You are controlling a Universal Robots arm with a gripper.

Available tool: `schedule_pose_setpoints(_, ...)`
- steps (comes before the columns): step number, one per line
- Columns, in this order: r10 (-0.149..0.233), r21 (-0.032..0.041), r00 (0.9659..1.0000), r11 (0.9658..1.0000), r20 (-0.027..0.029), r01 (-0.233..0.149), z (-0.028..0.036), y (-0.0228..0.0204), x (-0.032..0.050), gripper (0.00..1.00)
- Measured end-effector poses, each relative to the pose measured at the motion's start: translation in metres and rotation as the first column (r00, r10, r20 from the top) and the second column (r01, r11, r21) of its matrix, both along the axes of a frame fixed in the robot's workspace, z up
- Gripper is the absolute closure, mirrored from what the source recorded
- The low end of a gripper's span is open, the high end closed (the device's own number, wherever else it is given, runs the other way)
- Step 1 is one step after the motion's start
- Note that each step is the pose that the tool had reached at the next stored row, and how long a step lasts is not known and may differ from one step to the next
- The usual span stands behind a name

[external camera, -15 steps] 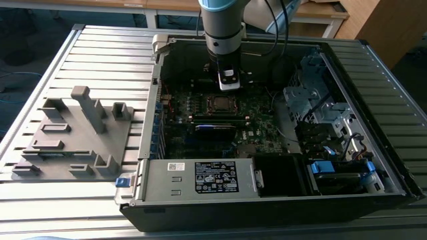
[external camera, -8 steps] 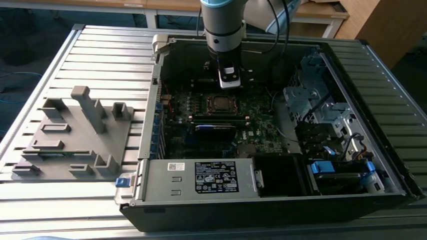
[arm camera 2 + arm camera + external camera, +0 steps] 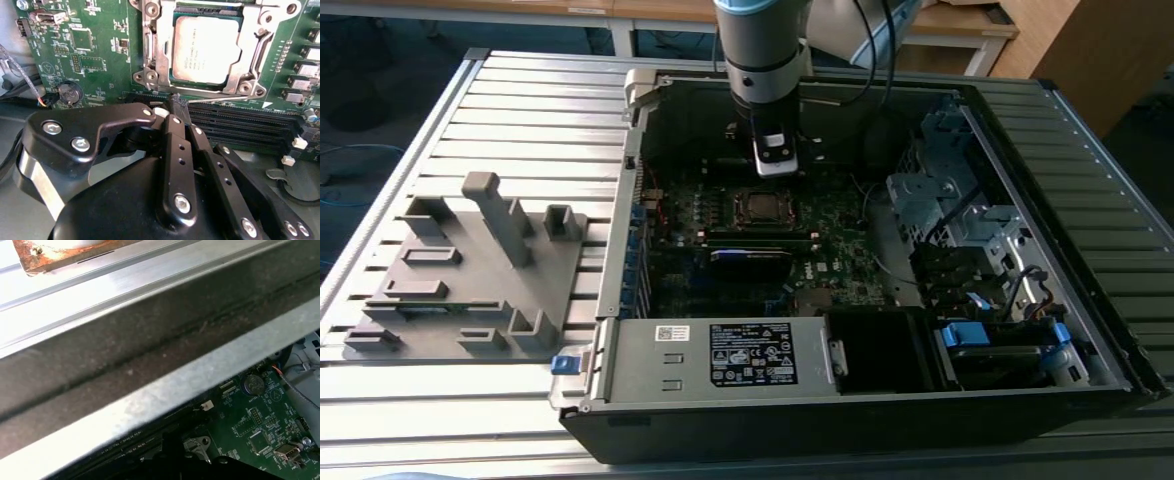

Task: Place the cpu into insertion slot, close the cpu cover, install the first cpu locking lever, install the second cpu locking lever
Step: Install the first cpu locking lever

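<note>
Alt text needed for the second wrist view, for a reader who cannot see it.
The cpu lies on a green motherboard, framed by the shiny cpu cover lying flat around it. In the foreground the black pincer, tips together, points toward the cover's near edge, beside long black memory slots.

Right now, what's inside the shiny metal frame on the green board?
The cpu, its grey top showing through the cpu cover window. The insertion slot under it is hidden by the chip.
</note>
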State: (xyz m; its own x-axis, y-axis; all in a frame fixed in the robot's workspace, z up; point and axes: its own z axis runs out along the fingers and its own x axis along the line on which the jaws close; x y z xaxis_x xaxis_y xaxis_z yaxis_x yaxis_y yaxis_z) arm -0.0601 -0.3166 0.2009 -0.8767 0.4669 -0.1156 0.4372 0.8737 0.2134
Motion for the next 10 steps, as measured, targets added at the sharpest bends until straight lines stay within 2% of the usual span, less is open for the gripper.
schedule_pose_setpoints(7,0.0,0.0,0.9997,1.0,0.0248,0.0,-0.0001,0.0007,-0.0031,0.89)
schedule_pose_setpoints(10,0.0,0.0001,0.9996,1.0,0.0274,0.0,-0.0003,0.0009,-0.0036,0.89)
